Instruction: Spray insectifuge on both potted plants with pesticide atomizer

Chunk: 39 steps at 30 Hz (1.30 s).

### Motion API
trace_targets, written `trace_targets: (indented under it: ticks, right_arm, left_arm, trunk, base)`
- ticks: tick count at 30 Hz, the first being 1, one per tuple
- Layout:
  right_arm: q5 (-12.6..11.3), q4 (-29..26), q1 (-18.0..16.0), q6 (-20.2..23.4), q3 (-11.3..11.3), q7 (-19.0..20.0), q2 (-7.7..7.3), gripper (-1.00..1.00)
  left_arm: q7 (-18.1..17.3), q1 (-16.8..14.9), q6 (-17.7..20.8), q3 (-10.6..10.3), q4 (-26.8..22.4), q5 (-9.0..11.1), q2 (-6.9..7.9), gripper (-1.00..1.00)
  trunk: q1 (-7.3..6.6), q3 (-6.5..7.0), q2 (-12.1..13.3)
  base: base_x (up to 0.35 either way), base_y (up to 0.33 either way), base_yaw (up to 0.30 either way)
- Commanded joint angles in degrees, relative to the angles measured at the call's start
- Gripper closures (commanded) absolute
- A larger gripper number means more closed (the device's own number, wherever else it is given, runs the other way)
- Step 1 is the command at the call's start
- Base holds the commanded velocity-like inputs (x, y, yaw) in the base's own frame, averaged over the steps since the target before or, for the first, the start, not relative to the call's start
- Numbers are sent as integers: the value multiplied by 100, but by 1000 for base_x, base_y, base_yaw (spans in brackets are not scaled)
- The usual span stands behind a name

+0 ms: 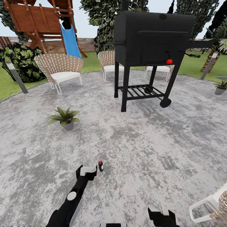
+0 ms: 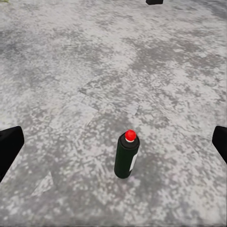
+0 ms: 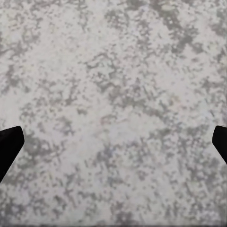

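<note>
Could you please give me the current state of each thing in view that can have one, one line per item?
pesticide atomizer: upright on the patio, not gripped, standing between the open fingers.
left gripper: open, empty, facing the atomizer.
right gripper: open, empty, above bare paving.
near potted plant: upright on the patio.
far potted plant: upright at the patio's edge.
barbecue grill: lid closed, standing on its legs and wheel.

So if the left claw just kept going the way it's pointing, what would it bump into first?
Most likely the pesticide atomizer, standing upright on the paved patio between the open left claw fingers; exact depth is hard to judge.
</note>
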Motion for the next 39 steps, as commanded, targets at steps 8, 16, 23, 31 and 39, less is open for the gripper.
trace_targets:
  ticks: [8, 16, 23, 31, 39]
  right_arm:
    - [-5, -54, 2, 33, -4, 1, 1, -100]
    - [-5, -90, 2, 32, -12, 9, 9, -100]
    - [-5, -92, 2, 32, -13, 9, 12, -100]
    - [-5, -476, 2, 32, -20, 2, -14, -100]
    - [29, -1280, 2, 36, -62, -17, -26, -100]
  left_arm:
    - [-1, -2, -33, -8, -1, -50, 15, -100]
    - [-1, -3, -36, -13, -9, -49, 13, -100]
    - [-1, -2, -36, -14, -15, -49, 13, -100]
    - [-1, -3, -36, -20, -68, -49, 13, -100]
    - [-1, -3, -36, -21, -98, -49, 13, -100]
  trunk:
    - [20, -241, -13]
    - [40, -491, -23]
    - [45, -564, -26]
    - [53, -651, -30]
    - [53, -653, -30]
  base:
    - [0, 0, 0]
    - [0, 0, 0]
    - [0, 0, 0]
    - [0, 0, 0]
    - [0, 0, 0]
